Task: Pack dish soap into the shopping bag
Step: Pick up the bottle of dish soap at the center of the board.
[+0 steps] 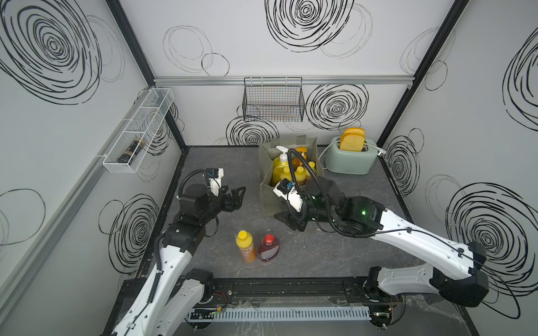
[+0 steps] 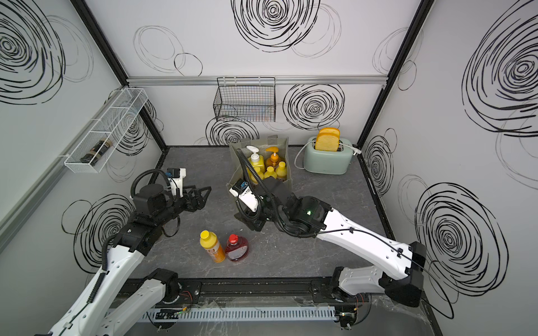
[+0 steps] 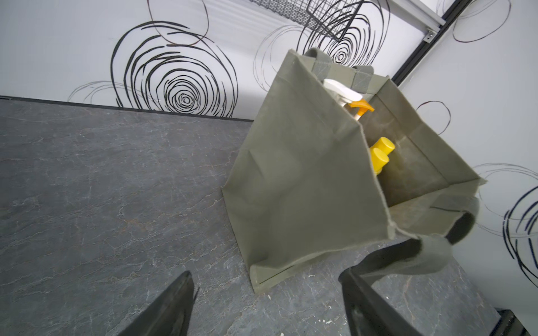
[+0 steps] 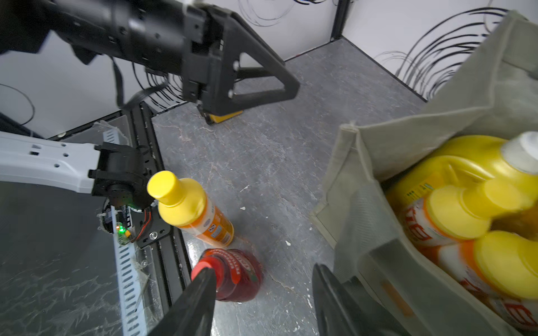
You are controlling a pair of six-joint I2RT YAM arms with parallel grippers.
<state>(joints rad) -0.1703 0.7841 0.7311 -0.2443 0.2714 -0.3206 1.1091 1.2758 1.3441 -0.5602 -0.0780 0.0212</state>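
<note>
Notes right claw half-open and empty, at 6 o'clock of shopping bag. Notes left claw wide, empty, at bag's 9 o'clock. Counts five bottles inside; finds small yellow bottle and squat red bottle upright on counter, 6 o'clock. Judges pickup pending; calls for lowering onto one bottle, closing round its body.

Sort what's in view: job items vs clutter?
Job: shopping bag, soap bottles inside it, small yellow bottle and red bottle standing on the table.
Clutter: toaster with bread, black wire basket, white wire rack holding a dark jar.
</note>
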